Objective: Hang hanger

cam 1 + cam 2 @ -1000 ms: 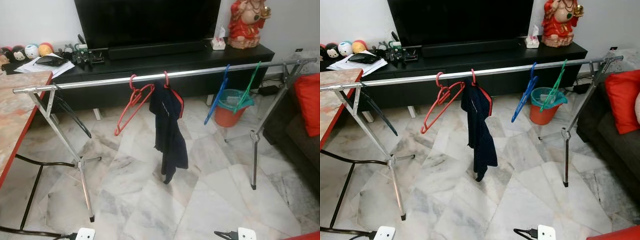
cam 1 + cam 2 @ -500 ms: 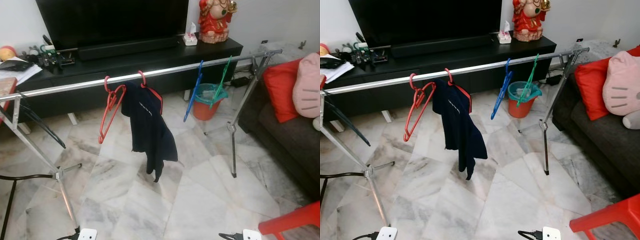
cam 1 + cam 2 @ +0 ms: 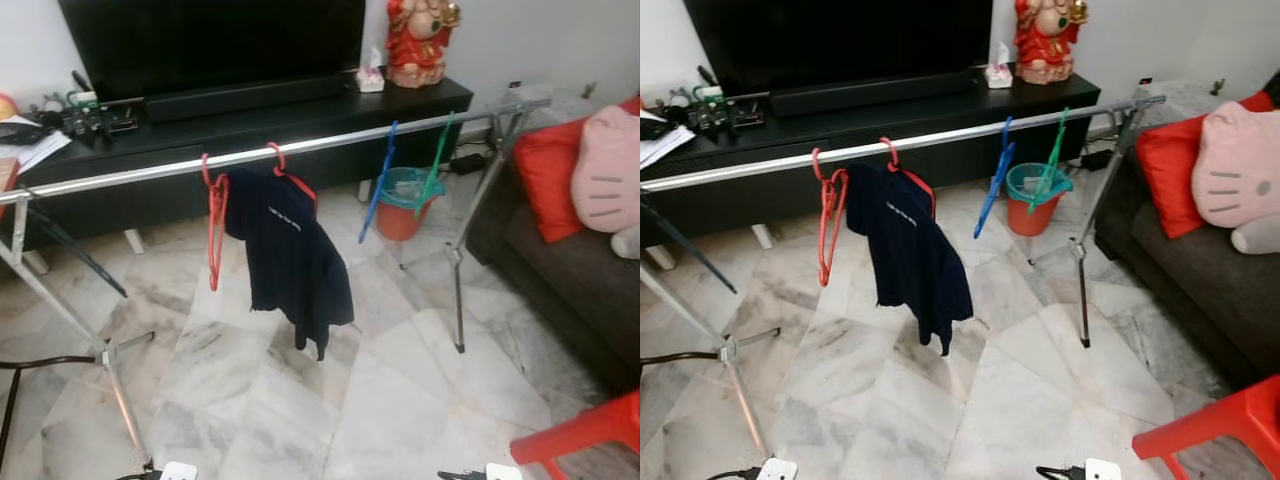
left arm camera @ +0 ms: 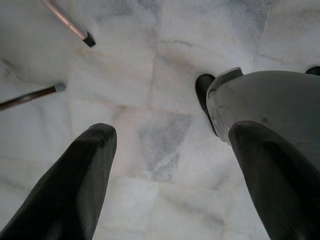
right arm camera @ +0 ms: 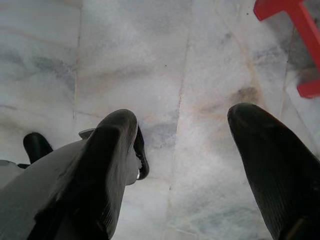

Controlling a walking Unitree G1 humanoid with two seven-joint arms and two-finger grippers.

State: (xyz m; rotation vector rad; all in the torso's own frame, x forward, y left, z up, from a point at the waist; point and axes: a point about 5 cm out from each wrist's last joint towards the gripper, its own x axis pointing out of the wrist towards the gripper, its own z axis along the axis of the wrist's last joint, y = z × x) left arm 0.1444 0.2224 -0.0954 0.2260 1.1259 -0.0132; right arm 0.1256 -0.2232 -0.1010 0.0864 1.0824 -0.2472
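A long silver rail (image 3: pixel 330 143) on tripod legs crosses the room ahead of me. On it hang an empty red hanger (image 3: pixel 213 228), turned almost edge-on, and beside it a red hanger (image 3: pixel 288 172) carrying a dark garment (image 3: pixel 292 258). Farther right on the rail hang a blue hanger (image 3: pixel 378 184) and a green hanger (image 3: pixel 434 163). Both arms are moving slowly at my sides. The left gripper (image 4: pixel 172 135) and the right gripper (image 5: pixel 182 120) are open over the marble floor with nothing between their fingers.
Behind the rail stand a black TV console (image 3: pixel 300 110), a red statue (image 3: pixel 418 40) and an orange bin (image 3: pixel 404 204). A dark sofa with a red cushion (image 3: pixel 545 165) and a pink pillow (image 3: pixel 603 185) is on the right. A red chair (image 3: pixel 580 436) is near right.
The view has swung to the right, bringing the sofa and red chair in. The empty red hanger has turned edge-on and the garment has swung a little.
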